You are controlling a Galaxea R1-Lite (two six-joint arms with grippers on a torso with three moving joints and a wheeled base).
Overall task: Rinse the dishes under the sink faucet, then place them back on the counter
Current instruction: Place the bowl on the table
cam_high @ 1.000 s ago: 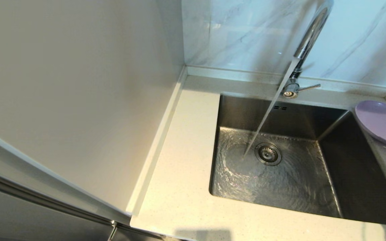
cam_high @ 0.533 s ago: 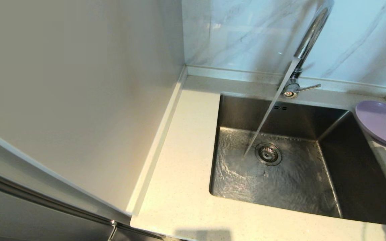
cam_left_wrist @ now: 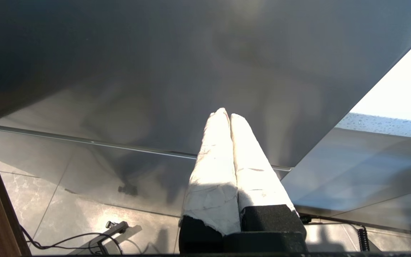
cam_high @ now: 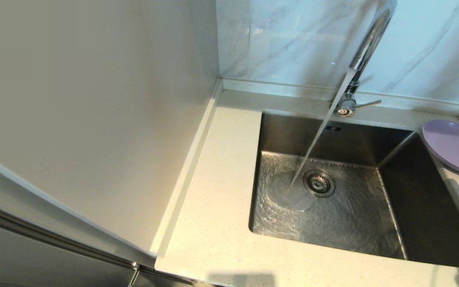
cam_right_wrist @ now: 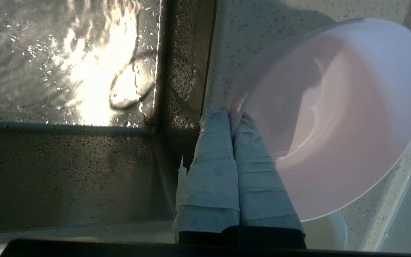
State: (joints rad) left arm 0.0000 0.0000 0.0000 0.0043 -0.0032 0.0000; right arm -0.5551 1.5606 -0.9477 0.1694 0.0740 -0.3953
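While water runs from the faucet (cam_high: 367,44) into the sink (cam_high: 325,207), the right pincer (cam_right_wrist: 231,116) is clamped on the rim of the pink bowl (cam_right_wrist: 334,117), tilted above the counter (cam_right_wrist: 227,53), about to set it down there. The purple plate (cam_high: 454,146) rests beside the basin. The left pincer (cam_left_wrist: 226,113), parked below, is closed and empty.

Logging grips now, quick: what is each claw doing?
Left claw: closed, holding nothing.
Right claw: closed on the pink bowl's rim.
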